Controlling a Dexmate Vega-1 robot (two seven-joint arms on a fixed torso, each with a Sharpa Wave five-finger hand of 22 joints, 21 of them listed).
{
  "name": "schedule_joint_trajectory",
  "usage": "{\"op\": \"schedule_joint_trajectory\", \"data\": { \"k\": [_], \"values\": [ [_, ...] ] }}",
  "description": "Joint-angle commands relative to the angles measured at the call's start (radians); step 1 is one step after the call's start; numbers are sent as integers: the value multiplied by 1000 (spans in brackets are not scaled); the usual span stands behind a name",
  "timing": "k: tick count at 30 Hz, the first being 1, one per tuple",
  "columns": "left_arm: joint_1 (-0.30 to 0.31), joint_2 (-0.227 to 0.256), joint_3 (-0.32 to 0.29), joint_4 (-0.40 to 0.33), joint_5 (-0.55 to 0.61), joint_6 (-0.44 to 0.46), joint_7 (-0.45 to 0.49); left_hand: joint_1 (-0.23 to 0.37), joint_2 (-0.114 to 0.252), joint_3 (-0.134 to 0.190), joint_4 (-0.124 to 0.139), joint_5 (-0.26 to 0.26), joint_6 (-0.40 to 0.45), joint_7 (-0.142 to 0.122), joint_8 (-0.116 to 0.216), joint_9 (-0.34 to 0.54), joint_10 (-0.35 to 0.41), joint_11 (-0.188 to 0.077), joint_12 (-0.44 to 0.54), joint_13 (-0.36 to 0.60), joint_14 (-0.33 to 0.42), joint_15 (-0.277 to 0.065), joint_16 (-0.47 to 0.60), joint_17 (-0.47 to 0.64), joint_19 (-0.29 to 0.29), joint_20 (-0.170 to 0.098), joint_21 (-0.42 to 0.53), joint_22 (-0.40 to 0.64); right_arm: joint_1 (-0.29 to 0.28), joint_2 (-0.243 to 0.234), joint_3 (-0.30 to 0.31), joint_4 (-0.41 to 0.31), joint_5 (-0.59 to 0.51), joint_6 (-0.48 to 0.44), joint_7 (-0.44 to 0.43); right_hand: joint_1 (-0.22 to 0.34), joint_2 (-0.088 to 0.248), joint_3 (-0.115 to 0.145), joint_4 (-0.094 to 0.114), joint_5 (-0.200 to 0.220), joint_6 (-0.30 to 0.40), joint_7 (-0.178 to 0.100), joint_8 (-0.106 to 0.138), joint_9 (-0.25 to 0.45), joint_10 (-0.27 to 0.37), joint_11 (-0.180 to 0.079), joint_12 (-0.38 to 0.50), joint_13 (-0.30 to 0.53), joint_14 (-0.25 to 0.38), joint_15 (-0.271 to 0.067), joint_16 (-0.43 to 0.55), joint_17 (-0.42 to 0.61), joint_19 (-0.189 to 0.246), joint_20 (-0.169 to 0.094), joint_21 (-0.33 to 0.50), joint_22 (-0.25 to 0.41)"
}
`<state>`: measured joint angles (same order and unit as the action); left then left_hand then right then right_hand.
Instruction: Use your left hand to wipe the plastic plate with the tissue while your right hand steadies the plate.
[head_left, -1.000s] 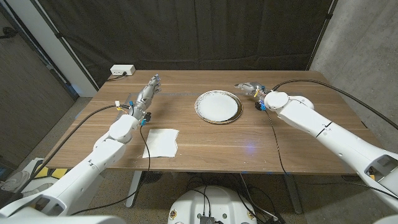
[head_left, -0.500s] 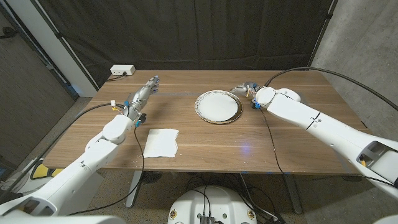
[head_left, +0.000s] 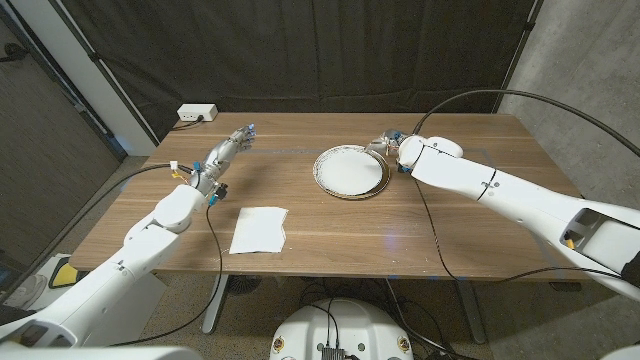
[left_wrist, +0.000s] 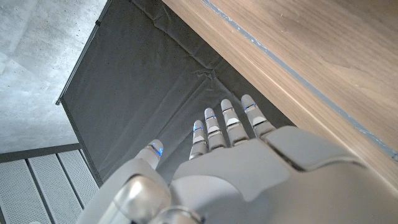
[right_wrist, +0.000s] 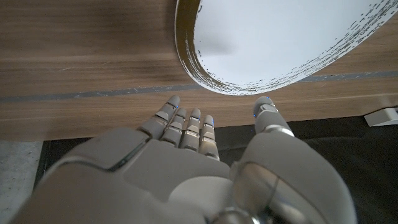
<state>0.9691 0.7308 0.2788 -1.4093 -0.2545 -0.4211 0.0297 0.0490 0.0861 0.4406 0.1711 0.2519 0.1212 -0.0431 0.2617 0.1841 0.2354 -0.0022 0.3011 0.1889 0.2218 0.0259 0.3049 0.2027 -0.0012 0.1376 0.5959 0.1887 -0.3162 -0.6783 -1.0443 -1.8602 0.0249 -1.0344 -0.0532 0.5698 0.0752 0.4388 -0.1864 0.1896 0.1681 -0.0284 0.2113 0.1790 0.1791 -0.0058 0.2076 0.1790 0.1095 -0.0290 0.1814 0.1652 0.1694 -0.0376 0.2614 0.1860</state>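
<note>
White plate (head_left: 350, 171): right hand (head_left: 386, 145) beside, empty, fingers apart; left hand (head_left: 226, 152) likewise.

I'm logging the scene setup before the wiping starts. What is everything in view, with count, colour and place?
plate: one, white with a dark speckled rim, on the table right of centre, toward the far side.
tissue: one, white, lying flat on the table near the front edge, left of centre.
power strip: one, white, at the table's far left corner.
table: one, brown wood.
curtain: black, behind the table.
left hand: one, grey, fingers apart, holding nothing, above the table's left side, beyond the tissue.
right hand: one, grey, holding nothing, by the plate's right rim.
</note>
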Motion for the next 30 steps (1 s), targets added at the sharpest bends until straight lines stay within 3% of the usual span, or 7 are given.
{"op": "schedule_joint_trajectory", "data": {
  "k": [1, 18, 25, 30],
  "values": [
    [23, 45, -28, -2, 28, -29, -33, 1, 64, 13, 1, -3, 73, 19, 18, 4, 44, -2, 9, 2, 37, -10, 12, 6, 19, 4, 13, 2, 92, 14, -123, 9, -63, -46, 43, 23, -5, 2, -2, 5, 4, -8, 6, 5, -2, -13, -4, 1, -1, -14, -4, 2, 16, -26, -1, 1],
    [78, 67, -68, -36, 2, -18, -50, -1, 64, 16, 3, -5, 65, 14, 3, 4, 52, -2, 1, 2, 51, -3, 12, 9, 28, 6, 14, 3, 252, 21, -348, 50, -179, -43, 211, 65, -28, -11, 12, 15, 23, -40, 8, 6, -3, -45, -6, 2, 2, -52, -4, 3, 43, -60, 4, 4],
    [94, 74, -78, -53, -1, -11, -54, -2, 63, 15, 4, -5, 64, 14, -1, 4, 53, -3, -3, 2, 51, -2, 10, 10, 29, 7, 13, 3, 303, 41, -412, 82, -217, -38, 274, 73, -30, -17, 16, 19, 20, -48, 5, 6, -6, -53, -7, 2, 5, -59, -4, 3, 47, -67, 4, 5],
    [104, 75, -85, -63, -10, -1, -56, -4, 63, 15, 4, -5, 63, 15, -4, 4, 52, -1, -6, 2, 49, -2, 9, 10, 28, 8, 13, 3, 337, 70, -459, 117, -235, -62, 316, 97, -31, -25, 19, 28, 22, -75, 3, 7, -32, -80, -17, 1, -24, -69, -12, 3, 34, -80, -4, 6]
  ]
}}
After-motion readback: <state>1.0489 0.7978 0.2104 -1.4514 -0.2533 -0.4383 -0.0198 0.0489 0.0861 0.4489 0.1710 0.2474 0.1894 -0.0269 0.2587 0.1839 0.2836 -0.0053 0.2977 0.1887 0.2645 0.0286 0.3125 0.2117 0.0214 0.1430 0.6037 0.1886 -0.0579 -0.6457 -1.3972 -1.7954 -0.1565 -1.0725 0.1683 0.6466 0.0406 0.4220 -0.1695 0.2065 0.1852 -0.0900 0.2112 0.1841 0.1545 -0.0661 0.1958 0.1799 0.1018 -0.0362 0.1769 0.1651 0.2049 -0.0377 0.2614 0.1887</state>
